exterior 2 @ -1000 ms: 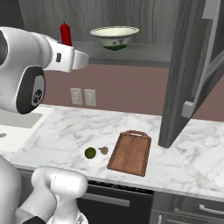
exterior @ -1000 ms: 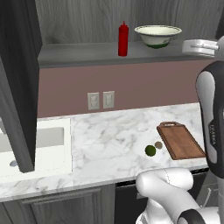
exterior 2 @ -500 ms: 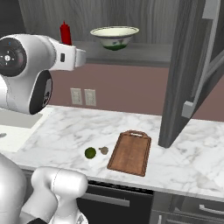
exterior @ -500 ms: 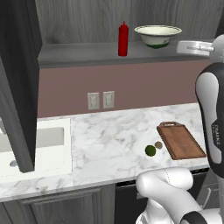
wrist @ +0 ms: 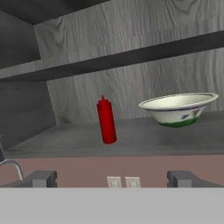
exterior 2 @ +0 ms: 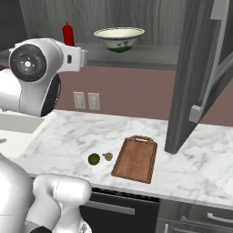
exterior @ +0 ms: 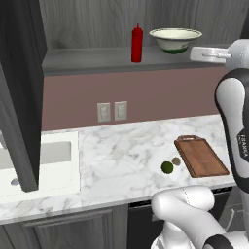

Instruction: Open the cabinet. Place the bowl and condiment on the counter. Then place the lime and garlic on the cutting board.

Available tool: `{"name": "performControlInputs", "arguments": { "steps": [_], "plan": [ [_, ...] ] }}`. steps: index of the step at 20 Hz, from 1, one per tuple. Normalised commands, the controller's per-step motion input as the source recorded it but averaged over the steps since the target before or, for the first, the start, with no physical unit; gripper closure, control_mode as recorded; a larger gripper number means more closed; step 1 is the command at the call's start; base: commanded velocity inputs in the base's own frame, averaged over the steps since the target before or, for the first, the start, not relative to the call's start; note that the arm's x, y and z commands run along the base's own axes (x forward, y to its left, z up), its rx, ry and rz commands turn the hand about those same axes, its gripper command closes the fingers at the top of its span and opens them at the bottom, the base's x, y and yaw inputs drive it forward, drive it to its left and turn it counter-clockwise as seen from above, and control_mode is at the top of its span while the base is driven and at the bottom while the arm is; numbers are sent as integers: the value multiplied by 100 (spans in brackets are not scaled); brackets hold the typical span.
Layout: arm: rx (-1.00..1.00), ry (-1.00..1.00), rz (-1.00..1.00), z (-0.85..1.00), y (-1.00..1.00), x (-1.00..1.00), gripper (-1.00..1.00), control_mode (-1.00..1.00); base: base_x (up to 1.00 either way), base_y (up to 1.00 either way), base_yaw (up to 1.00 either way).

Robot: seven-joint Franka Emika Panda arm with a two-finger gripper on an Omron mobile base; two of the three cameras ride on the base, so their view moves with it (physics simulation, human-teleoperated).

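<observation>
The cabinet (exterior: pixel 22 92) stands open, both doors swung out, one at the left of the left base view and the other at the right of the right base view. On its lowest shelf (wrist: pixel 131 140) the bowl (wrist: pixel 178 108) and the condiment (wrist: pixel 106 120) stand upright and apart, the red bottle to the left of the bowl, neither touched by anything. The hand (wrist: pixel 113 178) is raised to shelf height in front of the open cabinet and faces both things; its fingers (wrist: pixel 41 178) are spread wide with nothing between them. It is well short of the shelf edge. Down on the bench (exterior: pixel 126 155) the board (exterior: pixel 201 155) lies flat with its handle end toward the wall. The lime (exterior: pixel 167 167) and the garlic (exterior: pixel 176 161) sit on the marble just beside the board's left edge, close to each other and off the wood. A sink (exterior: pixel 34 160) is set into the bench at the left, and two outlets (exterior: pixel 112 111) are on the wall behind.
</observation>
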Motion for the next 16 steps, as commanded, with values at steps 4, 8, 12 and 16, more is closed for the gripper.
{"name": "performControlInputs", "arguments": {
  "steps": [4, 8, 12, 16],
  "plan": [
    [0, 0, 8, 0, 11, 12, -100, -100, 0, 0, 0],
    [0, 0, 7, 0, 1, 3, -100, -100, 0, 0, 0],
    [0, 0, 4, 1, 0, 6, -100, -100, 0, 0, 0],
    [0, 2, 0, 3, 4, 9, -100, -100, 0, 0, 0]
  ]
}}
